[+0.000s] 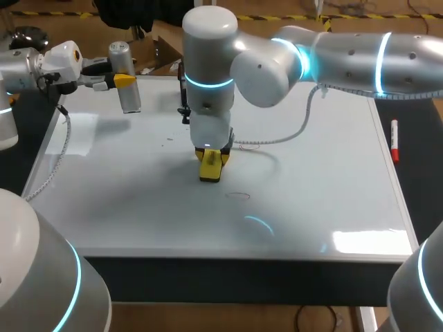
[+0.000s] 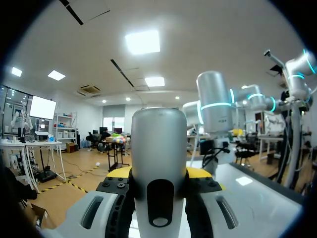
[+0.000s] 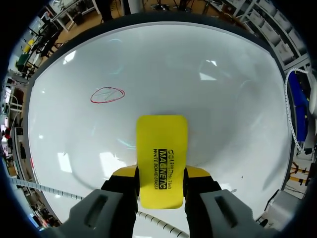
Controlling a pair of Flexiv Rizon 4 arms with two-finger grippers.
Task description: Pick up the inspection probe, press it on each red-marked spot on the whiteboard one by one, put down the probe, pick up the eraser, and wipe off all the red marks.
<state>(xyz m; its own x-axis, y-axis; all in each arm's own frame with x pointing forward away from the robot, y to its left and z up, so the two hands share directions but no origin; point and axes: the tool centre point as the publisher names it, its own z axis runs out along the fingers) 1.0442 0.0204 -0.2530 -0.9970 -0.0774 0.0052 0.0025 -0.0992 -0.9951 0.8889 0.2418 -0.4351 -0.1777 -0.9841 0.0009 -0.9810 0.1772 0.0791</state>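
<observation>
My left gripper (image 1: 123, 81) is shut on the inspection probe (image 1: 129, 88), a grey metal cylinder, and holds it upright over the whiteboard's far left corner. In the left wrist view the probe (image 2: 158, 148) fills the space between the yellow tips of the gripper (image 2: 158, 176). My right gripper (image 1: 212, 155) reaches to the board's middle, shut on the yellow eraser (image 1: 210, 167), which points down at the whiteboard (image 1: 325, 187). In the right wrist view the eraser (image 3: 162, 158) stands between the fingers of the gripper (image 3: 161, 174). A red oval mark (image 3: 107, 94) lies ahead of it and to one side.
A faint oval mark (image 1: 237, 196) shows just right of the eraser. A grey cable (image 1: 294, 131) from my right arm trails over the board. A red marker pen (image 1: 394, 140) lies on the dark strip beside the board's right edge. A small black fixture (image 1: 184, 105) stands behind my right wrist.
</observation>
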